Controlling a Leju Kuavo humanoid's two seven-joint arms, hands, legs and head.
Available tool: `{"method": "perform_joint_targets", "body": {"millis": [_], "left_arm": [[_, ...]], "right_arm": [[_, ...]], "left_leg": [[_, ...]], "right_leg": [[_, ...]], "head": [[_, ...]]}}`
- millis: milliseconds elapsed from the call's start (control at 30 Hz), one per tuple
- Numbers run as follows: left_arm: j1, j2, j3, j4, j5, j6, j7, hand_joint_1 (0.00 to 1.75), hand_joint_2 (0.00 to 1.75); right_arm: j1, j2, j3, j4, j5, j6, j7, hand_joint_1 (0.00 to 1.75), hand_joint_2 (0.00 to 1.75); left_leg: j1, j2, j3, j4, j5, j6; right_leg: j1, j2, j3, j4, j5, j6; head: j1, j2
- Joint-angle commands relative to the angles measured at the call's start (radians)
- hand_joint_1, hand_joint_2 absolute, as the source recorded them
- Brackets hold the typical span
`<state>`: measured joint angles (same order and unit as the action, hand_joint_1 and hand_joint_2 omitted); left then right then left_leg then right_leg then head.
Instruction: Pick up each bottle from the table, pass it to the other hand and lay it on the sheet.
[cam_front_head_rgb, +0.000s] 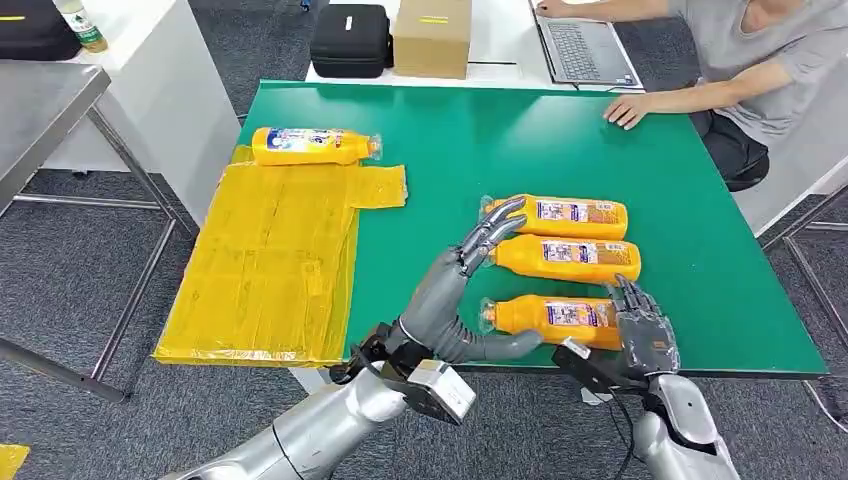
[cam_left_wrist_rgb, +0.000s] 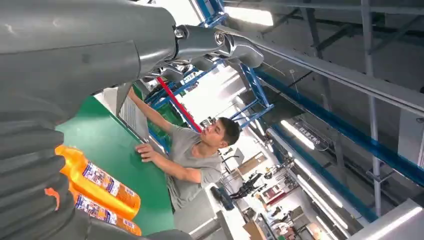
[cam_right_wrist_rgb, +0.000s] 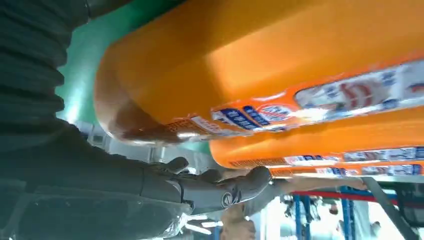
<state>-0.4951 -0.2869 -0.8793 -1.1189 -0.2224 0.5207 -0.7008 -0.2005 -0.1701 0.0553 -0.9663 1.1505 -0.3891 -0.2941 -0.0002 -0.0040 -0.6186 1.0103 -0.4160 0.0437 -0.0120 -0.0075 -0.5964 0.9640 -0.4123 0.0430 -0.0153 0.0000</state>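
Glossy orange plastic bottles (cam_front_head_rgb: 565, 258) lie on a smooth matt green table (cam_front_head_rgb: 700, 250) beside a crinkled, shiny yellow plastic sheet (cam_front_head_rgb: 270, 270).

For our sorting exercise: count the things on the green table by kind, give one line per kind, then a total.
Orange bottles: 4, one on the sheet, three in a row near the robot's hands
Yellow plastic sheets: 1
Total: 5

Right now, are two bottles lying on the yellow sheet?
No, a single orange bottle lies on the yellow sheet; the other three lie on the green table.
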Motion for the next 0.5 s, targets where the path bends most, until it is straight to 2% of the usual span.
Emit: {"method": "perform_joint_targets", "body": {"millis": [33, 267, 333, 433, 500], "left_arm": [[-0.048, 0.007, -0.041, 0.064, 0.007, 0.000, 0.003, 0.00, 1.75], [-0.060, 0.004, -0.041, 0.071, 0.014, 0.010, 0.003, 0.00, 1.75], [-0.060, 0.004, -0.041, 0.071, 0.014, 0.010, 0.003, 0.00, 1.75], [-0.064, 0.004, -0.040, 0.078, 0.016, 0.002, 0.003, 0.00, 1.75], [-0.064, 0.003, -0.049, 0.078, 0.019, -0.009, 0.003, 0.00, 1.75]], "right_arm": [[-0.037, 0.017, 0.048, 0.081, 0.003, -0.004, -0.012, 0.00, 1.75], [-0.068, 0.006, 0.054, 0.145, 0.008, 0.052, 0.012, 0.00, 1.75], [-0.068, 0.006, 0.054, 0.145, 0.008, 0.052, 0.012, 0.00, 1.75], [-0.106, -0.004, 0.056, 0.224, -0.006, 0.126, 0.020, 0.00, 1.75], [-0.102, -0.026, 0.056, 0.257, -0.022, 0.169, 0.012, 0.00, 1.75]], "left_leg": [[0.001, 0.002, 0.007, -0.001, -0.002, -0.003], [0.001, 0.001, 0.002, 0.000, -0.001, -0.001], [0.001, 0.002, 0.007, -0.001, -0.002, -0.003], [0.000, 0.002, 0.004, -0.001, -0.001, -0.002], [0.000, 0.002, 0.008, -0.001, -0.002, -0.003]], "right_leg": [[0.001, 0.002, 0.006, -0.001, -0.002, -0.002], [0.001, 0.001, 0.002, -0.001, 0.000, -0.001], [0.001, 0.003, 0.006, -0.001, -0.001, -0.002], [0.001, 0.003, 0.004, -0.001, 0.000, -0.001], [0.000, 0.003, 0.007, -0.001, -0.001, -0.002]], "head": [[0.000, 0.000], [0.000, 0.000], [0.000, 0.000], [0.000, 0.000], [0.000, 0.000]]}}
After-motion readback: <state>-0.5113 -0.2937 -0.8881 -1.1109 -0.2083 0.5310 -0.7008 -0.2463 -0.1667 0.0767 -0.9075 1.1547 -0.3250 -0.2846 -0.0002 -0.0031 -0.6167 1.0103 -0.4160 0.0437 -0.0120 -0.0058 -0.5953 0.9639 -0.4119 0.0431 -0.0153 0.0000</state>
